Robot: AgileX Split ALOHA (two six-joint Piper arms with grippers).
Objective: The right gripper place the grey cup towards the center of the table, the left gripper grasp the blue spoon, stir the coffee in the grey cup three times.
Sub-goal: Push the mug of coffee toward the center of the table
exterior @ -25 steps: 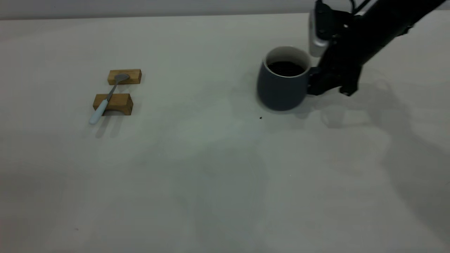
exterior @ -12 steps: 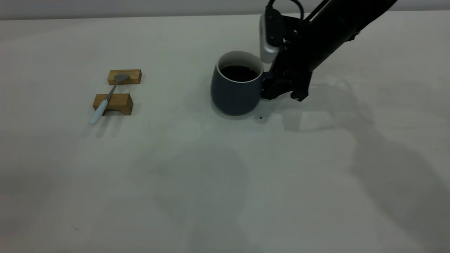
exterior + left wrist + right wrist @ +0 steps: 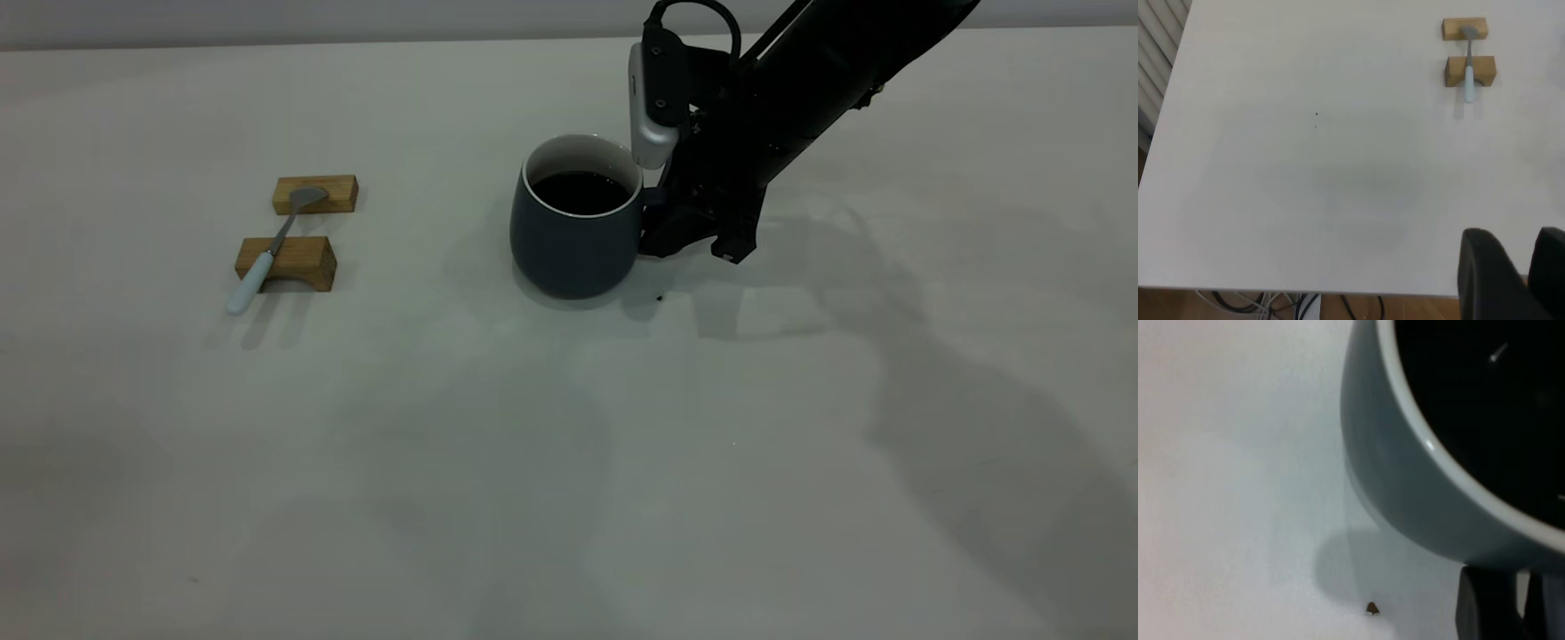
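Observation:
The grey cup (image 3: 573,240) holds dark coffee (image 3: 578,191) and sits near the middle of the table (image 3: 533,462). My right gripper (image 3: 662,227) is at the cup's right side, shut on its handle, which the fingers hide. The right wrist view shows the cup wall (image 3: 1405,467), the coffee (image 3: 1485,407) and my right gripper (image 3: 1523,587) just under the rim. The blue spoon (image 3: 267,258) lies across two wooden blocks far to the left, untouched. It shows in the left wrist view too, as the blue spoon (image 3: 1469,67). My left gripper (image 3: 1528,267) hangs part open near the table edge, holding nothing.
Two tan blocks (image 3: 315,194) (image 3: 286,264) carry the spoon. A small dark crumb (image 3: 659,298) lies on the table just right of the cup's base. In the left wrist view, cables (image 3: 1271,303) hang below the table's edge.
My right gripper has carried the grey cup leftwards across the table from the right side, most of it in the first half second. The spoon and blocks have not moved.

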